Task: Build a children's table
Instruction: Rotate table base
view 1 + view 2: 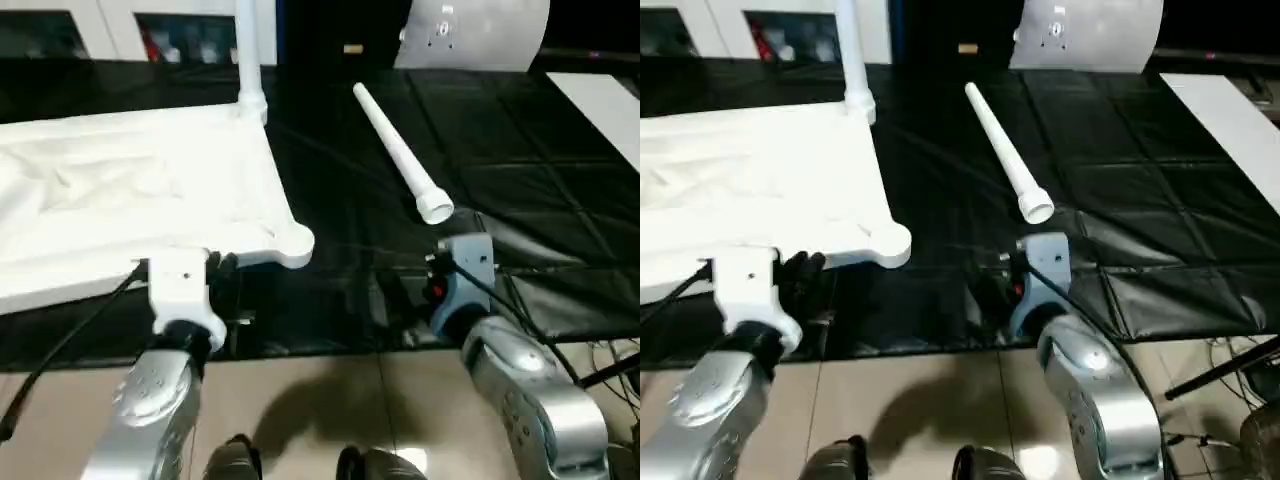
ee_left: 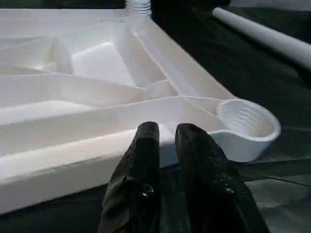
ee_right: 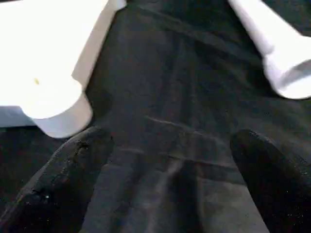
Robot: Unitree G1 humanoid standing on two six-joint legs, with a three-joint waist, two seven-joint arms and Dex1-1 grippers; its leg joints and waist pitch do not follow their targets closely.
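Two forearms reach forward for you: your left gripper (image 2: 165, 145), fingers nearly together and empty, points at the upturned table top's (image 1: 130, 190) near edge; your right gripper (image 3: 170, 165), spread wide, hovers over the mat short of the loose leg (image 1: 400, 155).

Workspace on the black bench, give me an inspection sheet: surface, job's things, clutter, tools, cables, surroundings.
Surface: black mat, creased.
Job's things: table top lying underside up, one leg upright in its far corner socket, near corner socket empty; loose leg lying on the mat.
Clutter: white flat panel at the mat's right side, grey curved sheet at its far edge.
Tools: left tool nearly closed at the top's near edge; right tool open above the mat.
Cables: black cable beside the left forearm.
Surroundings: tiled floor.
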